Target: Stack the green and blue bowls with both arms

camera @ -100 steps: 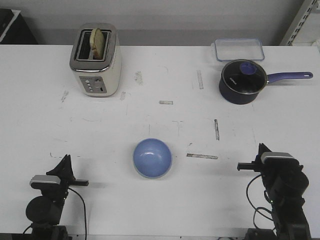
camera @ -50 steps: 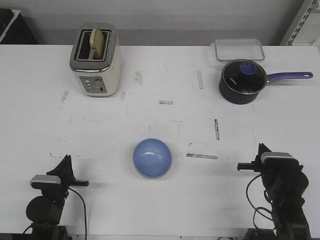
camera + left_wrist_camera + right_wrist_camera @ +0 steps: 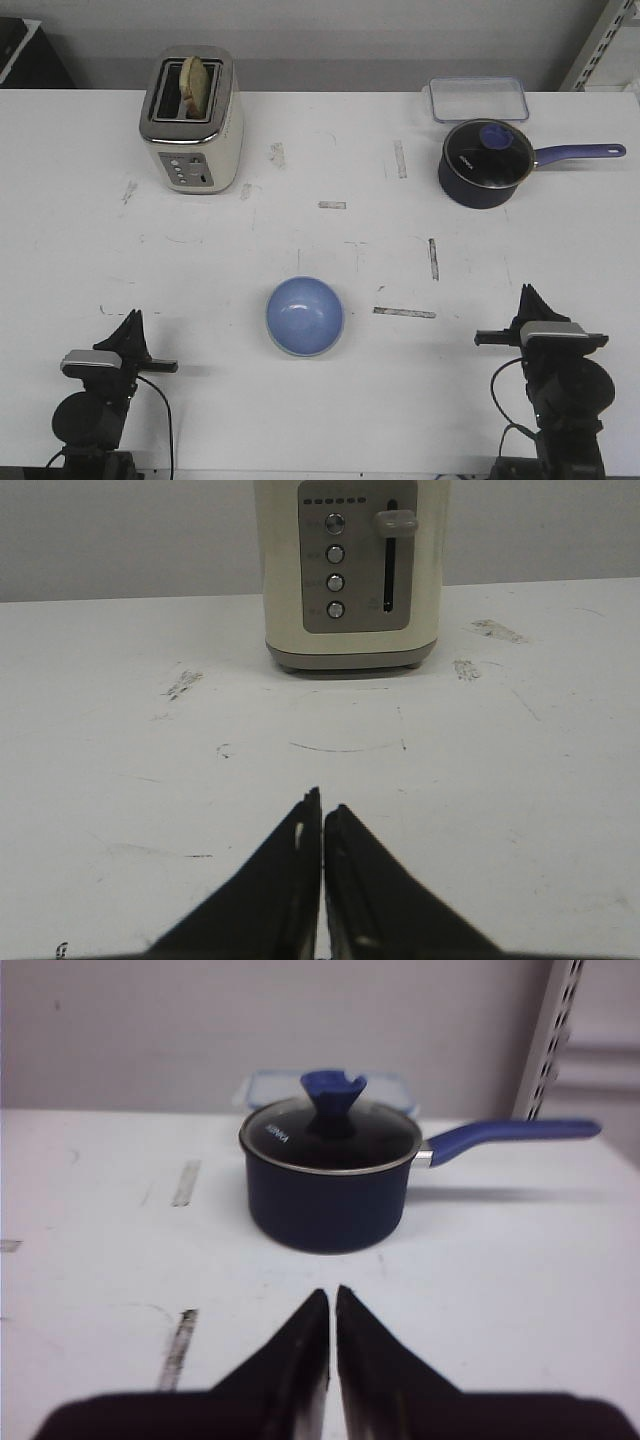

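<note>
The light blue bowl [image 3: 305, 316] stands upright on the white table [image 3: 320, 240], front centre, between the two arms. A pale edge shows along its lower rim; I cannot tell whether that is the green bowl under it, and no separate green bowl is in view. My left gripper [image 3: 131, 320] rests at the front left, well left of the bowl, shut and empty; in the left wrist view [image 3: 322, 810] its tips meet. My right gripper [image 3: 527, 296] rests at the front right, well right of the bowl, shut and empty [image 3: 332, 1295].
A cream toaster [image 3: 190, 120] with bread in it stands at the back left, straight ahead of the left gripper [image 3: 350, 570]. A navy saucepan [image 3: 485, 165] with a lid and long handle stands at the back right [image 3: 330, 1175], a clear lidded container [image 3: 478, 98] behind it.
The right arm has turned slightly. The bowl and the left arm have not moved.
</note>
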Motion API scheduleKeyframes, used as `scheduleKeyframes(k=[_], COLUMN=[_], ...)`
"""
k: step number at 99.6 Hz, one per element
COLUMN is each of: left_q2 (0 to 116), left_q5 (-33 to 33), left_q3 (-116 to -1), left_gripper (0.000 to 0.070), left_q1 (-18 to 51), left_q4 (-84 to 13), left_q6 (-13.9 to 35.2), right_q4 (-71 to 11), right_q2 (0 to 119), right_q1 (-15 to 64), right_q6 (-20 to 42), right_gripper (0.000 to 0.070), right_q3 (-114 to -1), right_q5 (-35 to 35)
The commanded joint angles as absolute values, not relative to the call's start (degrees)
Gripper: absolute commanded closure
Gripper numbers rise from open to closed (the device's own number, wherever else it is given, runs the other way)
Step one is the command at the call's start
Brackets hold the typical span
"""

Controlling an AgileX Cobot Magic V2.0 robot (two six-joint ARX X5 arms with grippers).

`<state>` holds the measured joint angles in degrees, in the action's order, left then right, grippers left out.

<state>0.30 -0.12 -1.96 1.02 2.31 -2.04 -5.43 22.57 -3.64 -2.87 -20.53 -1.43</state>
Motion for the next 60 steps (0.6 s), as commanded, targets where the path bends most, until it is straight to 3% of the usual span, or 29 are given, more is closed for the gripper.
scheduleKeyframes(k=[1,39,60], left_q2=[0.3,0.3,0.3], left_q5=[-0.2,-0.2,-0.2], left_q3=[-0.7,-0.7,-0.7], left_gripper=[0.0699,0.0699,0.0699], left_q1=[1.0,1.0,1.0], left_q4=[2.9,3.0,3.0], left_q6=[-2.2,-2.2,-2.2], right_q4=[-2.6,0.7,0.0], right_q2=[20.3,-0.2,0.1], right_q1=[-3.8,-3.8,-3.8], right_q6=[-6.0,-5.8,-5.9], right_gripper=[0.0697,0.0696,0.0697], right_q3=[-17.1,-0.7,-0.7], right_q5=[-1.5,-1.6,-1.4])
